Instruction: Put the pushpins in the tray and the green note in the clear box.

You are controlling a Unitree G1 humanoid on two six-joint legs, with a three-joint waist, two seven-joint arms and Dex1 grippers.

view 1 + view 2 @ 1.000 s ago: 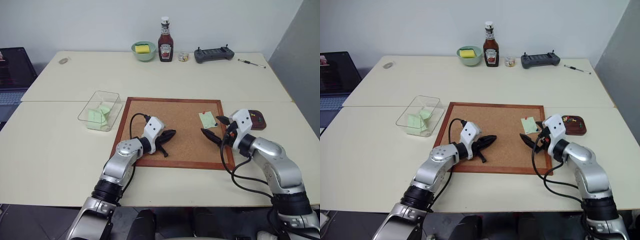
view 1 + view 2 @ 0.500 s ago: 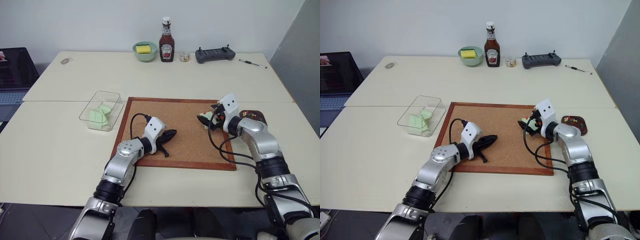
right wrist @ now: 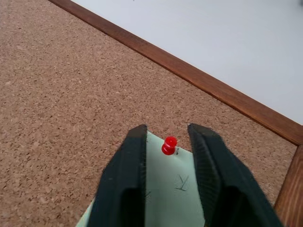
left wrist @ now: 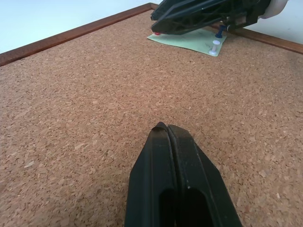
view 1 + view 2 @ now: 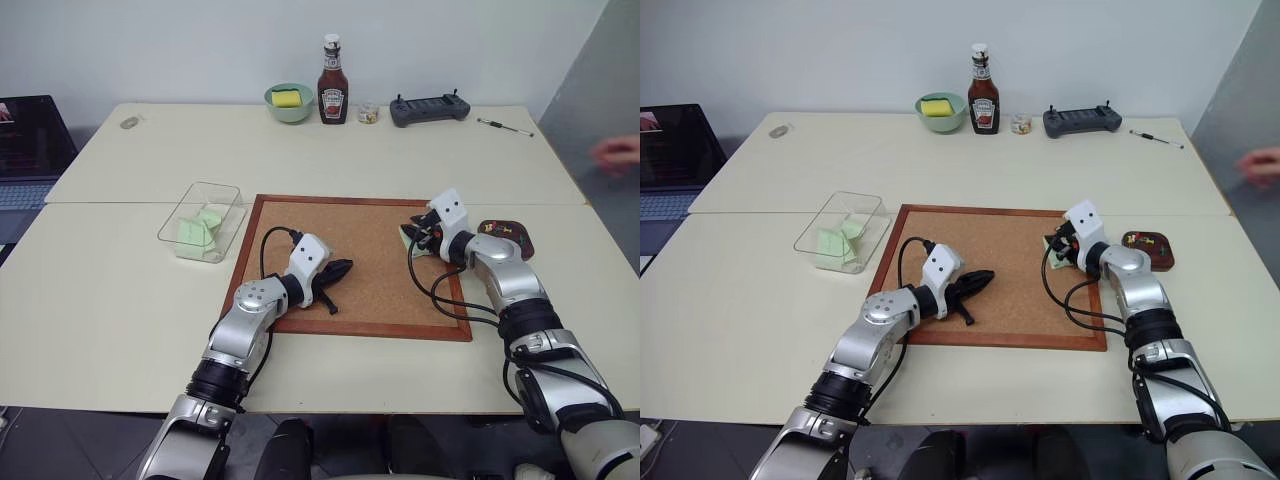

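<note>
The green note point(image 3: 173, 191) lies pinned near the far right corner of the corkboard point(image 5: 350, 262). A red pushpin point(image 3: 168, 145) stands in one corner of the note, and a blue pushpin point(image 4: 219, 34) stands at another. My right gripper point(image 3: 166, 130) hovers low over the note, open, one finger on each side of the red pin without touching it. My left gripper point(image 5: 340, 270) rests shut and empty on the cork in the middle of the board. The dark tray point(image 5: 526, 246) sits just right of the board with some pins in it. The clear box point(image 5: 200, 222) stands left of the board with green notes inside.
Along the table's far edge stand a ketchup bottle point(image 5: 331, 82), a green bowl point(image 5: 288, 103) holding a yellow sponge, a black controller point(image 5: 428, 108) and a pen point(image 5: 502, 125). A laptop point(image 5: 25, 140) sits at the far left. A person's hand point(image 5: 618, 152) shows at the right edge.
My right gripper moved forward over the note to the red pushpin and its fingers narrowed around it. A person's hand came into view at the right. The left arm stayed still.
</note>
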